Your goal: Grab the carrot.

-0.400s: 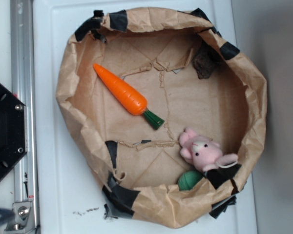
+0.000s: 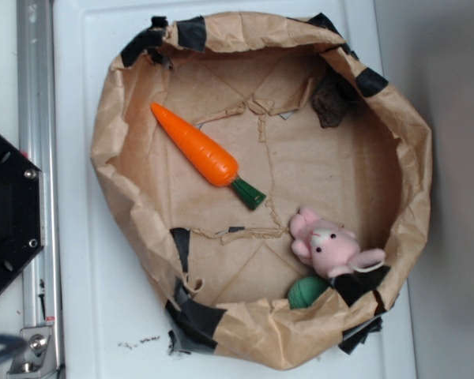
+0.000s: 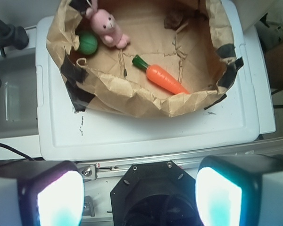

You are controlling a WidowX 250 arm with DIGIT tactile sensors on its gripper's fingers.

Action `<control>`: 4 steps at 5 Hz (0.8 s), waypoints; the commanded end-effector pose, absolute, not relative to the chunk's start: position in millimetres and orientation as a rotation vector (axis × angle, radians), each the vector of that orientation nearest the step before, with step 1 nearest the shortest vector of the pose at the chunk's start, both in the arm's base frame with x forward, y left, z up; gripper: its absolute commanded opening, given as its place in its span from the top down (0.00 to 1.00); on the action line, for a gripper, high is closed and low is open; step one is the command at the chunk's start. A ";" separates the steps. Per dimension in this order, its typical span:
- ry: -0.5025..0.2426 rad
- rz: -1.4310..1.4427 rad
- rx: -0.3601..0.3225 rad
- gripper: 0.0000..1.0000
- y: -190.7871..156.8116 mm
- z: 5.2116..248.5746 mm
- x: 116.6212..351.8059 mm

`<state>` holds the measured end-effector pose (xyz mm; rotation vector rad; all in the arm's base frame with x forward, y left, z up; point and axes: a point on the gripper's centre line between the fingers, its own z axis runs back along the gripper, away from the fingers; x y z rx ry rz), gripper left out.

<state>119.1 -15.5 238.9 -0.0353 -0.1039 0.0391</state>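
Nearest the wrist camera, the gripper (image 3: pixel 139 200) shows as two blurred, pale-glowing fingers (image 3: pixel 59 198) spread far apart at the bottom corners of that view, open and empty, touching nothing and well short of the bag. Between them sits the black hexagonal robot base (image 3: pixel 153 195), bolted beside a silver metal rail (image 2: pixel 35 118). Beyond it lies a smooth white plastic tray (image 2: pixel 79 237), scuffed with small dark marks. On the tray stands a crumpled brown paper bag (image 2: pixel 411 158), its walls rolled down into a rough round bowl and patched with black tape (image 2: pixel 193 320). Inside, on the creased paper floor, the carrot (image 2: pixel 196 147) lies flat on its side: a glossy, bright orange tapered cone with a short dark green stem stub, its tip towards the bag wall. Farther along the floor, well apart from it, a fuzzy pink plush bunny (image 2: pixel 330 245) rests just beside a small green ball (image 2: pixel 306 292).
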 end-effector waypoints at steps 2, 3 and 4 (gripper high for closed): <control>0.023 -0.099 0.063 0.00 9.5 148.0 232.4; 0.051 -0.171 0.082 0.00 13.0 117.8 251.4; 0.121 -0.327 0.156 0.00 15.9 87.8 247.2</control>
